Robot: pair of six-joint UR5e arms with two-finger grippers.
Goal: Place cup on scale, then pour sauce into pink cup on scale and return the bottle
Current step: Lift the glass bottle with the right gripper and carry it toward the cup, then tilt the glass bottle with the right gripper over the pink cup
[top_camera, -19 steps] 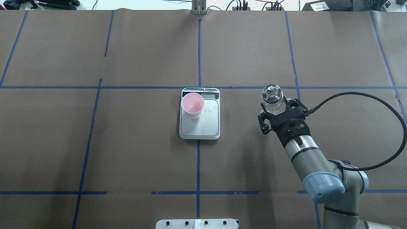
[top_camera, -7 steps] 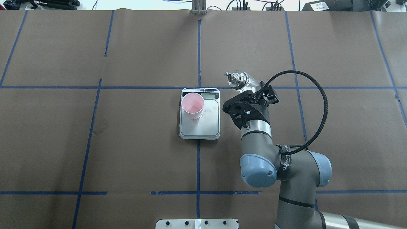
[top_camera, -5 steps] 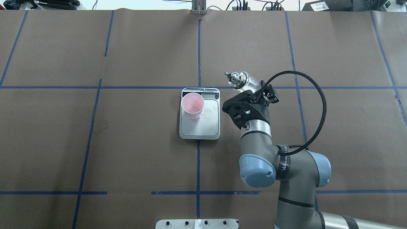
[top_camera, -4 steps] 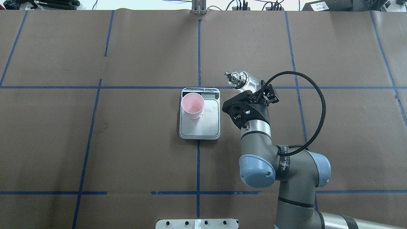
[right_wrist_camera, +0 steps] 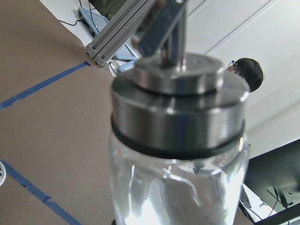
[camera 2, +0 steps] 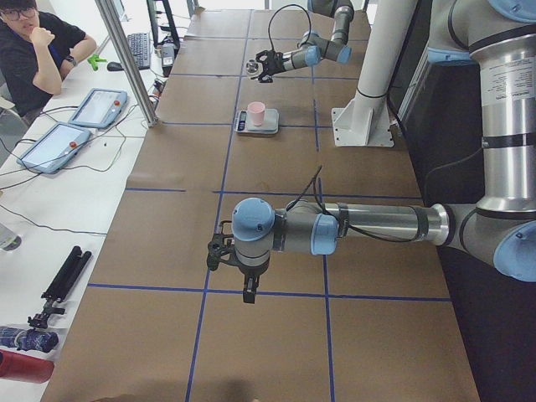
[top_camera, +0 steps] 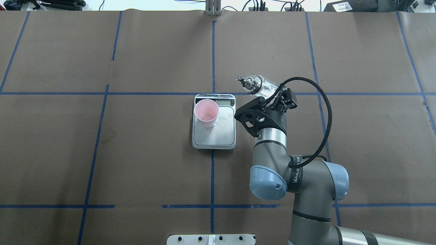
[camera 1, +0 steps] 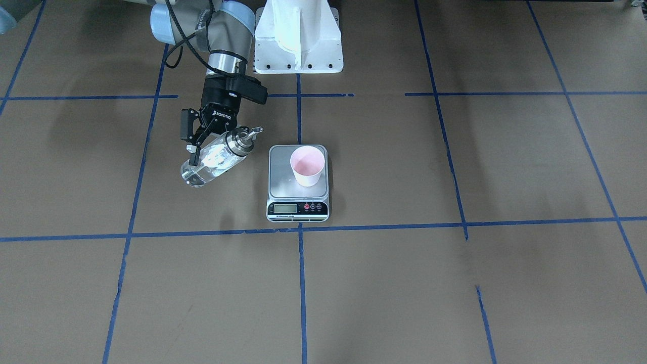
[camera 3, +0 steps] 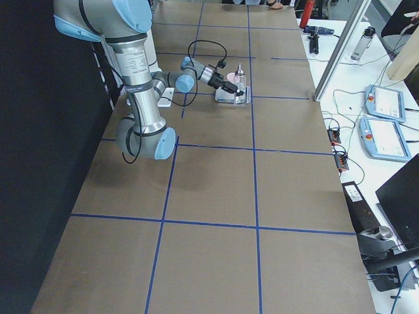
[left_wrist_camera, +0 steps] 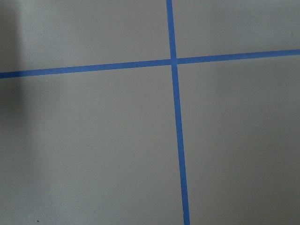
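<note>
The cup [camera 1: 307, 167] stands upright on the scale [camera 1: 281, 178], near the platform's middle, slightly toward the display strip. Just beside the scale, on the robot's right, the right end effector [camera 1: 206, 150] has its 2 fingers clamped on the bottle [camera 1: 216, 157], held above the counter [camera 1: 455, 283] and tilted, metal spout toward the scale. The left end effector [camera 2: 226, 253] hangs well apart from the scale; its state I cannot tell.

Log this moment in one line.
right tool: shut on glass bottle, tilted, spout short of kitchen scale | paper cup: upright on scale | pour: not begun
</note>
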